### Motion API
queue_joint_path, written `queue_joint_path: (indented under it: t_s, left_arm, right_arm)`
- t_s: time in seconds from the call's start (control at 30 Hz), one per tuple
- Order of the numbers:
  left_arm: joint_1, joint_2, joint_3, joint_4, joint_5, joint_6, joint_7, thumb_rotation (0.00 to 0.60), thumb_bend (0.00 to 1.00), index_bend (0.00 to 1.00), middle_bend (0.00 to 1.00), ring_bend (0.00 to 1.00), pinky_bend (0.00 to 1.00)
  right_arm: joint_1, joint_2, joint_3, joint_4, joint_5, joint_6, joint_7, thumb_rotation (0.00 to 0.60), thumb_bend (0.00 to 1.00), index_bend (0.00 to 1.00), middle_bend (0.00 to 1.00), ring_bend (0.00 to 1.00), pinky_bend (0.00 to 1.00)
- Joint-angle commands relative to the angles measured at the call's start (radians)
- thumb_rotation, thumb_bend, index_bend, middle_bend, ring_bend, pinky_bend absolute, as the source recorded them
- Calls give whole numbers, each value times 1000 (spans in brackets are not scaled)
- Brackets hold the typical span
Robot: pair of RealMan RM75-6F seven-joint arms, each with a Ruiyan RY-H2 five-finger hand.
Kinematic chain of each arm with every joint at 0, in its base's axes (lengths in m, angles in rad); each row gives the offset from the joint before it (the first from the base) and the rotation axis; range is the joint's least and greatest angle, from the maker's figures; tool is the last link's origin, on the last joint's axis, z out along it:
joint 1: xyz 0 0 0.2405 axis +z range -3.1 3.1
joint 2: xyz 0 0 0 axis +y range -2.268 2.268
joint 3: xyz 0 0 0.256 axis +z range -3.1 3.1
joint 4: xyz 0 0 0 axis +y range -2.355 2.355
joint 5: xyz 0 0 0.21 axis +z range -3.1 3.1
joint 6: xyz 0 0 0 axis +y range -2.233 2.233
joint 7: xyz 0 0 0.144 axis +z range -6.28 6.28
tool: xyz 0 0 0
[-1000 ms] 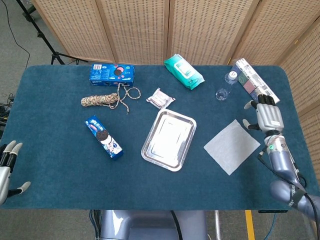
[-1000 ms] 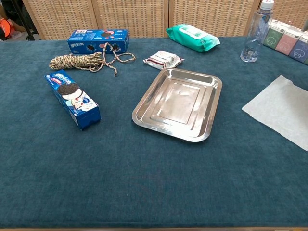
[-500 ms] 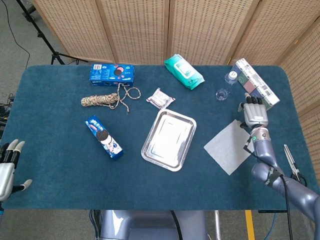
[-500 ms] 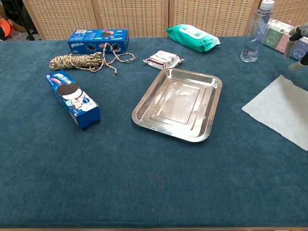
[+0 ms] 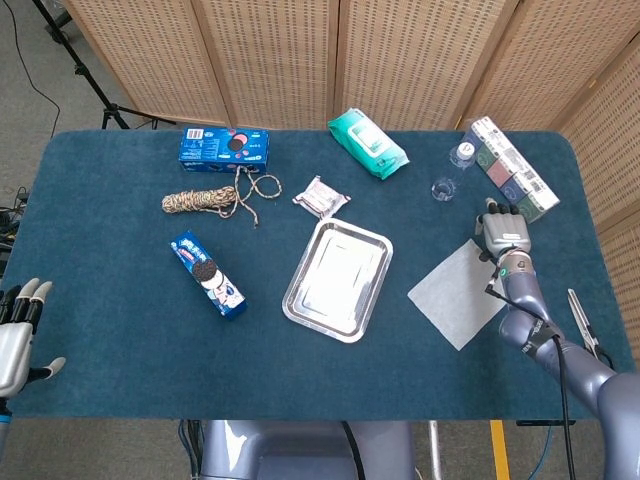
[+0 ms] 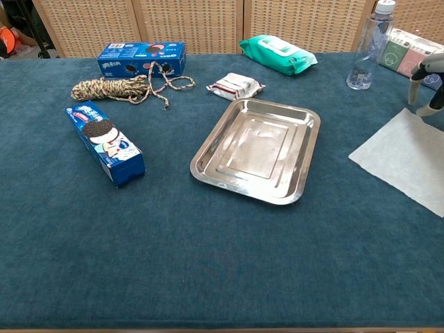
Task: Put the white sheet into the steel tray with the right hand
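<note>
I am resting my right hand (image 5: 503, 233), fingers spread, empty, on the white sheet (image 5: 460, 293) corner; thin paper risks slipping or crumpling.

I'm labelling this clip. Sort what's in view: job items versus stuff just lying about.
Job: white sheet, steel tray, right hand.

Lying about: blue cookie box, rope bundle, cookie pack, small wrapped packet, green wipes pack, water bottle, long carton, left hand.

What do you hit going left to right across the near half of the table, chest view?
Oreo box → steel tray → white sheet → right hand at the sheet's far corner.
</note>
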Motion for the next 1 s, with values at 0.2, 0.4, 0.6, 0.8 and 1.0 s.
queue_joint_path:
  t_s: [0.2, 0.4, 0.6, 0.8, 1.0]
  left_arm:
    - [-6, 1, 3, -1, -11, -8, 1, 600, 0, 0, 0, 0, 0]
    - [-10, -2, 3, 1, -21, -8, 5, 600, 0, 0, 0, 0, 0]
    - [-14, -6, 5, 1, -26, -8, 11, 600, 0, 0, 0, 0, 0]
    - [-17, -8, 7, 2, -31, -8, 14, 600, 0, 0, 0, 0, 0]
    - [-19, -11, 9, 3, -32, -6, 18, 600, 0, 0, 0, 0, 0]
  right_arm:
    - [34, 5, -41, 22, 81, -58, -20, 600, 446, 370, 0, 0, 0]
    - [46, 3, -68, 32, 95, -78, -7, 600, 460, 370, 0, 0, 0]
    - [46, -10, -86, 53, 72, -86, 19, 600, 459, 448, 0, 0, 0]
    - [36, -29, -81, 82, 18, -89, 74, 600, 459, 547, 0, 0, 0]
    - [24, -40, -72, 104, -43, -93, 128, 600, 466, 639, 0, 0, 0]
